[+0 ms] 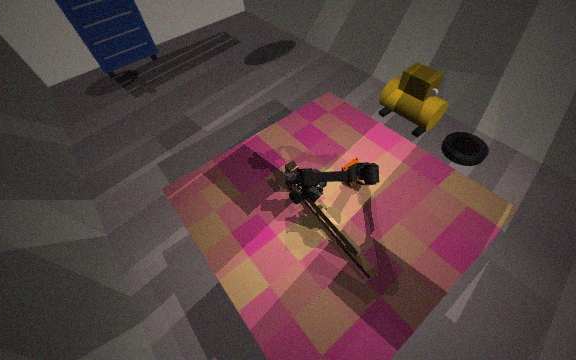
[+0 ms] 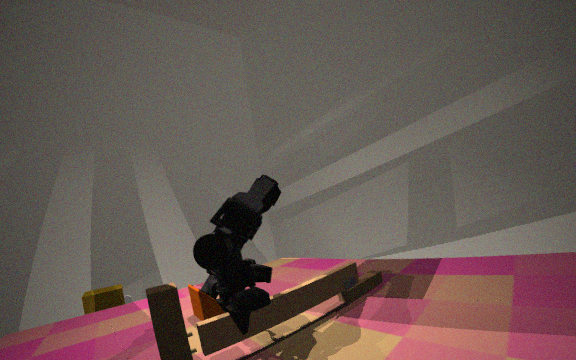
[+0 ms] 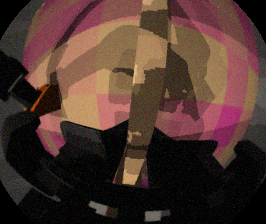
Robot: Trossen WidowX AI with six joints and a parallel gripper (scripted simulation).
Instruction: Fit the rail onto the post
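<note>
It looks like a workshop or garage. A yellow tank-shaped machine (image 1: 414,100) (image 2: 103,299), probably an air compressor, stands on dark feet near a black tyre (image 1: 465,148). Farther off, a blue cabinet (image 1: 110,32) with pale lines across its front stands by a light wall (image 1: 23,35). A pink-and-tan checkered bench (image 1: 413,210) (image 2: 458,310) (image 3: 229,122) fills the middle.

1 yellow compressor (image 1: 413,102) (image 2: 103,299) and 1 black tire (image 1: 464,148) stand on the shadow-streaked grey floor (image 1: 133,120).
</note>
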